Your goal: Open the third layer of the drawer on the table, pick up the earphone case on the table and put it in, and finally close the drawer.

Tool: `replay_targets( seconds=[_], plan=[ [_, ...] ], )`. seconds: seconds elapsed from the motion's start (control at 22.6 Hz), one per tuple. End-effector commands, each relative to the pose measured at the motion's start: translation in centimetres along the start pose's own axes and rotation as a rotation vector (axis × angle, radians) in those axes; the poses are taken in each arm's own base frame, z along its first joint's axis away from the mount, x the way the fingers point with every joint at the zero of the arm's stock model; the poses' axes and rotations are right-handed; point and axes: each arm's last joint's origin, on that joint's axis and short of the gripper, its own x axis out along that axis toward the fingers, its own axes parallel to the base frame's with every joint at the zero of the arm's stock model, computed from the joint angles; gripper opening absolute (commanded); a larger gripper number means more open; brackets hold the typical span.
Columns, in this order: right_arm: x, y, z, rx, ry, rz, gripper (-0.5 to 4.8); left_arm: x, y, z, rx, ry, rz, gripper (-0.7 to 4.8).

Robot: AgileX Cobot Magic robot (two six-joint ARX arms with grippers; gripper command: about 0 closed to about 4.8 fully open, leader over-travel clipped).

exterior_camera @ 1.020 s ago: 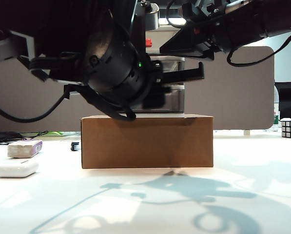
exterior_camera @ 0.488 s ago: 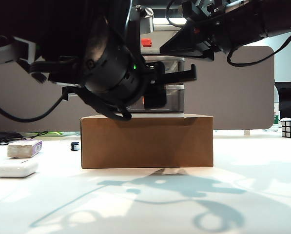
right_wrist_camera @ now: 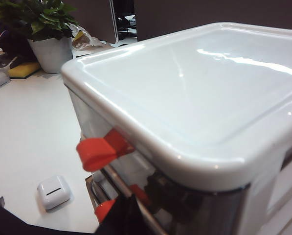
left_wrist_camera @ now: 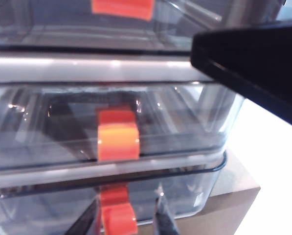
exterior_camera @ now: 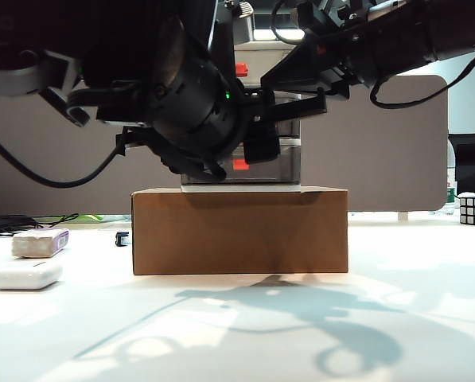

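In the exterior view the table (exterior_camera: 428,318) is brightly lit from above and behind, and soft bluish arm shadows spread across its lower centre and right. The arms in the upper half are backlit, nearly black and slightly blurred. The cardboard box (exterior_camera: 239,231) front is evenly lit, darker just under its top edge. The left wrist view is soft and out of focus, with glare streaks on the drawer (left_wrist_camera: 111,73). In the right wrist view a white highlight glares at upper right; the lower edge falls dark.
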Motion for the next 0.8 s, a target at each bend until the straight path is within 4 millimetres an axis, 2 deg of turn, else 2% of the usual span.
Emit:
replay_targets(
  seconds=[0.04,0.8],
  plan=[
    [0.02,0.07,0.43,-0.007,-0.024,0.006,-0.05,0.16,0.04,-0.1,0.014,0.014,0.003,1.3],
    [0.02,0.07,0.44,-0.007,-0.024,0.006,-0.05,0.56,0.48,-0.19,0.017,0.019,0.021,1.29]
  ],
)
